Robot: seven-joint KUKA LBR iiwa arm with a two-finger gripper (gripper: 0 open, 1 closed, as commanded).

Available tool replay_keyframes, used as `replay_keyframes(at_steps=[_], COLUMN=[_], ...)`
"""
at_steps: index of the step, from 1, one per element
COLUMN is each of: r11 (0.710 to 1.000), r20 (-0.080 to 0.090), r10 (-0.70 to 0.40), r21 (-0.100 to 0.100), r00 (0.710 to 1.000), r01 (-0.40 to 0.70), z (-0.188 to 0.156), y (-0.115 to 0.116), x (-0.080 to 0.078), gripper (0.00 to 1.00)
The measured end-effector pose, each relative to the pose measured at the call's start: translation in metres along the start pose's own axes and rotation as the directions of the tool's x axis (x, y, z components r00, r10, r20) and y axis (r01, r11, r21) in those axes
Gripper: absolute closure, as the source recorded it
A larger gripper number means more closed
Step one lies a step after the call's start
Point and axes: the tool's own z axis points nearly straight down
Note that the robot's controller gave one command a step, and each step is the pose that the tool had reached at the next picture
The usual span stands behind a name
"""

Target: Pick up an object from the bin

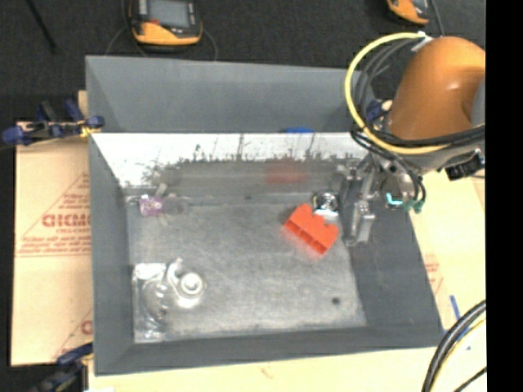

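My gripper (358, 232) hangs low at the right side of the bin, close to the right wall, open with nothing between its fingers. Just to its left an orange-red ridged block (310, 229) lies tilted on the bin floor, beside the fingers and not between them. A small shiny silver-white piece (328, 203) sits at the block's far right corner, next to the gripper.
A clear plastic piece with a white round cap (173, 291) lies in the near left corner. A small pink-purple thing (151, 206) rests by the far left wall. The arm with its orange dome and cables comes in over the right rim.
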Motion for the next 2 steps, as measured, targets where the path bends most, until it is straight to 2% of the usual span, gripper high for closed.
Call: replay_keyframes(at_steps=[1,2], r11=[1.000,1.000], r20=[0.001,0.004], r10=[0.012,0.016], r21=[-0.001,0.001], r00=[1.000,1.000], r01=[-0.012,-0.016], z=[0.101,0.172], y=[0.011,-0.020], x=[-0.035,-0.068], gripper=[0.00,0.00])
